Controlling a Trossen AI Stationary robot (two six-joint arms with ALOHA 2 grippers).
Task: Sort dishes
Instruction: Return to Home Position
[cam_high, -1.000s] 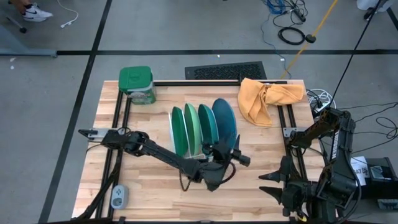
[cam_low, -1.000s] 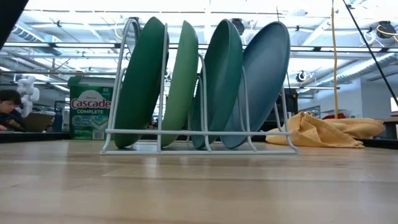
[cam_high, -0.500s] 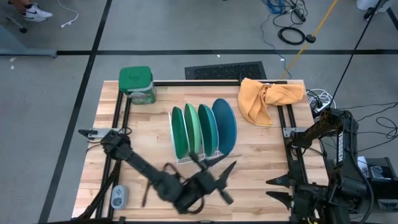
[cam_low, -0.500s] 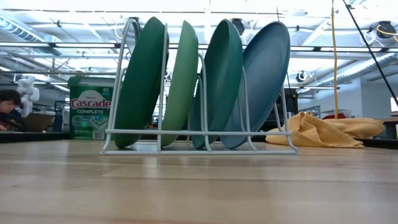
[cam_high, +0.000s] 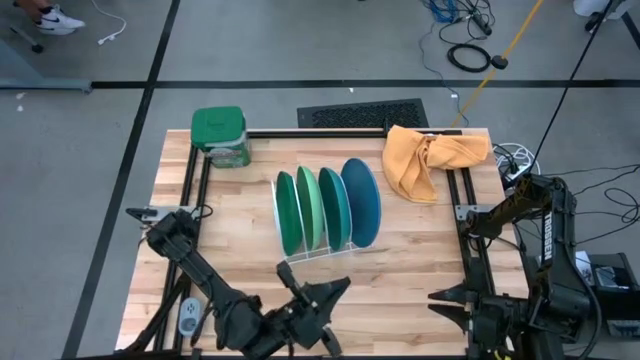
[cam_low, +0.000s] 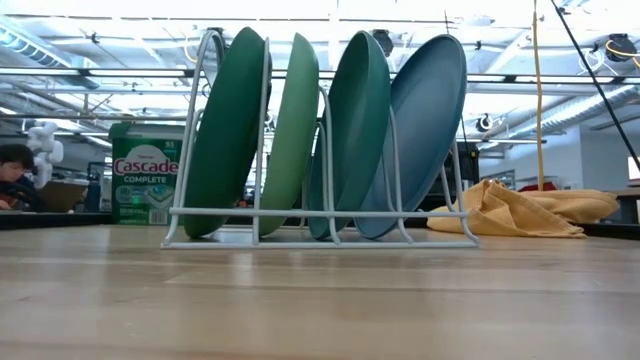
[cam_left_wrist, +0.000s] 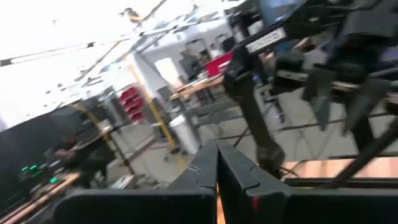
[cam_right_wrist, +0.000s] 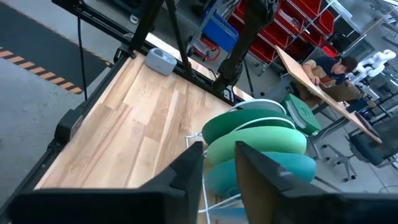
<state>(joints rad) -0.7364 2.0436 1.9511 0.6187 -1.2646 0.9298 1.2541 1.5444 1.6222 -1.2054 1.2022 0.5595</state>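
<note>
I read all four in the white rack (cam_high: 318, 252) mid-bench, on edge: dark green plate (cam_high: 287, 215), light green plate (cam_high: 308, 208), teal plate (cam_high: 333, 208), blue plate (cam_high: 362, 200). Left claw (cam_high: 335, 290) is by the bench's near edge, just short of the rack, touching no plate, fingers pinched together, empty. Right claw (cam_high: 440, 305) is at the near right corner, slightly parted, empty.

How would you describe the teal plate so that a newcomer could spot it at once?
On the wooden table, a white wire rack holds four plates on edge in a row. The teal plate stands between the light green plate and the blue plate, darker than the first and greener than the second.
</note>
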